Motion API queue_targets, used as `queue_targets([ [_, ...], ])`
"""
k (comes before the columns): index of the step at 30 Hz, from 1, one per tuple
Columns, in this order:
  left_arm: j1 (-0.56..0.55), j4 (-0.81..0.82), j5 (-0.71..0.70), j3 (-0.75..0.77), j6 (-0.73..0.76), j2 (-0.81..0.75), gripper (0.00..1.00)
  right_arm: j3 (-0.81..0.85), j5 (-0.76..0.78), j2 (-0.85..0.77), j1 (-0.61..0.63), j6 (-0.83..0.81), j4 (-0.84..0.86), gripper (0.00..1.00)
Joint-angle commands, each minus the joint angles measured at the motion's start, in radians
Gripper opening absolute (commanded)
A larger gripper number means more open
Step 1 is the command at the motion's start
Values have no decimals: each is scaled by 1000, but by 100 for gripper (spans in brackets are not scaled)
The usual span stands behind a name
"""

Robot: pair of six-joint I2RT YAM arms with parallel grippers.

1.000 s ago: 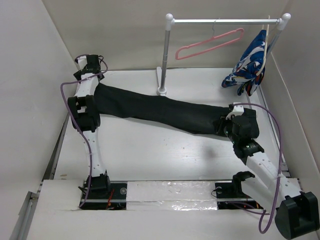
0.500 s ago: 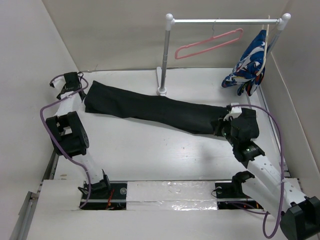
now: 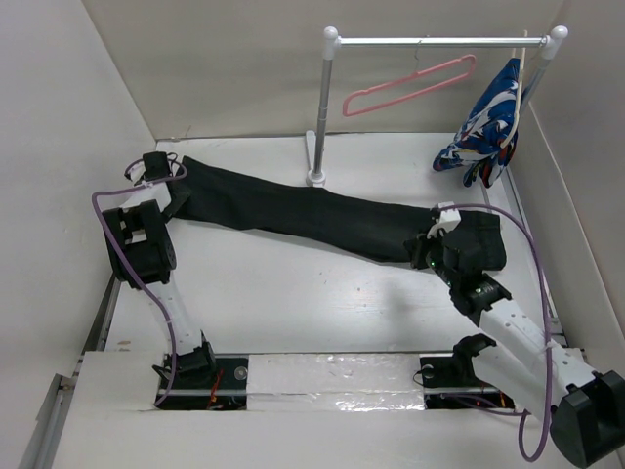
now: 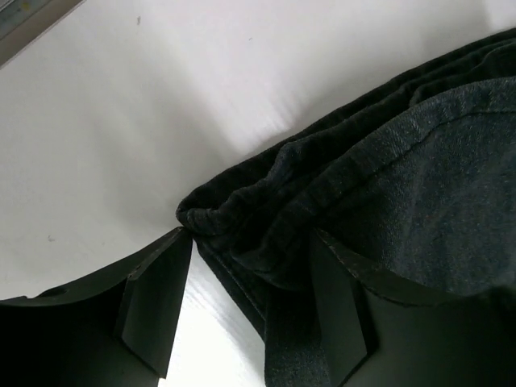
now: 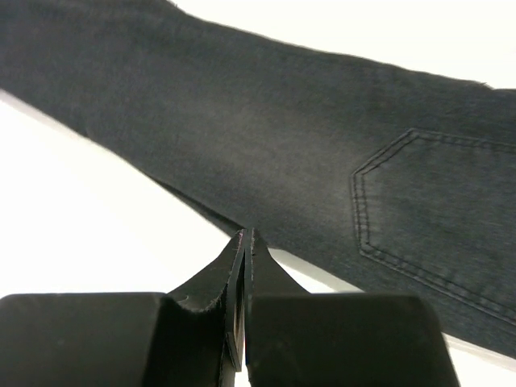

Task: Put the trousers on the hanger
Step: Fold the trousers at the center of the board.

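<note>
trousers (image 3: 312, 215): flat on the table, long axis from far-left corner to right edge, pocket end right
left fingers (image 4: 153, 298): apart, bunched leg end between them; can't tell if clamped
right fingers (image 5: 234, 266): together, tips at the trousers' near edge by the pocket
hanger (image 3: 410, 86): on the rail (image 3: 439, 42), far-right corner; right arm nearer
in the way: rail post just beside the trousers' far edge; patterned garment (image 3: 488, 122) beside the hanger

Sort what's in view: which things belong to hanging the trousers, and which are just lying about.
For the job: trousers, hanger.
Just there: rail stand, patterned garment.
</note>
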Motion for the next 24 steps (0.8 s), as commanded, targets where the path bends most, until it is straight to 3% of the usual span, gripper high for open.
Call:
queue_targets([
  [1, 3, 41, 37, 57, -10, 11, 53, -2, 0, 34, 31, -23, 72, 2],
  [5, 3, 49, 37, 63, -5, 25, 46, -4, 13, 57, 51, -24, 87, 2],
  [11, 3, 21, 3, 60, 10, 18, 46, 4, 59, 90, 69, -25, 84, 2],
  [12, 3, 27, -3, 57, 13, 15, 40, 5, 61, 91, 69, -25, 83, 2],
  [15, 3, 23, -27, 48, 10, -4, 5, 5, 73, 93, 69, -22, 77, 2],
  [17, 3, 7, -64, 43, -3, -18, 0, 1, 107, 84, 69, -5, 67, 3],
  [18, 3, -5, -78, 40, -7, -27, 0, -4, 139, 79, 69, -2, 58, 7],
  [19, 3, -5, -87, 29, 0, -48, 0, -9, 156, 73, 55, 13, 49, 22],
  [21, 3, -20, -130, 23, 4, -71, 0, -10, 184, 61, 5, 54, -4, 41],
  [22, 3, -23, -144, 11, 7, -96, 0, -21, 194, 56, -20, 96, -14, 64],
  [24, 3, -37, -187, -1, 19, -119, 0, -42, 185, 33, -114, 165, -55, 80],
])
